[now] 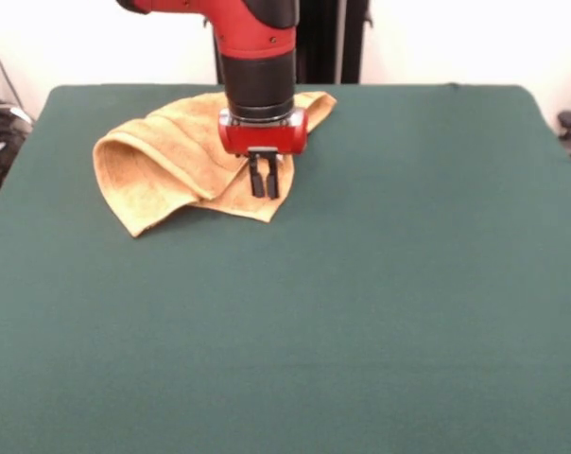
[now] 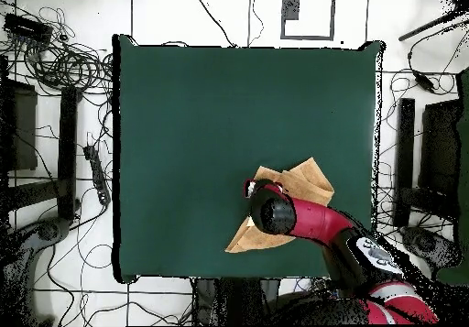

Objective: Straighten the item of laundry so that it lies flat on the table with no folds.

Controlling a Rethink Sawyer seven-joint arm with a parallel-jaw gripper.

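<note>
The item of laundry (image 1: 163,165), a mustard-yellow towel, lies folded and rumpled on the far left part of the green table (image 1: 380,284), with a raised fold at its left end. My gripper (image 1: 265,192) points straight down onto the towel's near right part. Its two black fingers are close together, with their tips at the cloth, slightly apart with no cloth pinched between them. In the overhead view the towel (image 2: 307,181) shows on either side of the red arm (image 2: 302,218), and the arm's wrist hides the gripper.
Green cloth covers the table (image 2: 229,113), which stretches wide to the right of and in front of the towel. Cables and stands (image 2: 64,67) lie on the floor around the table's edges.
</note>
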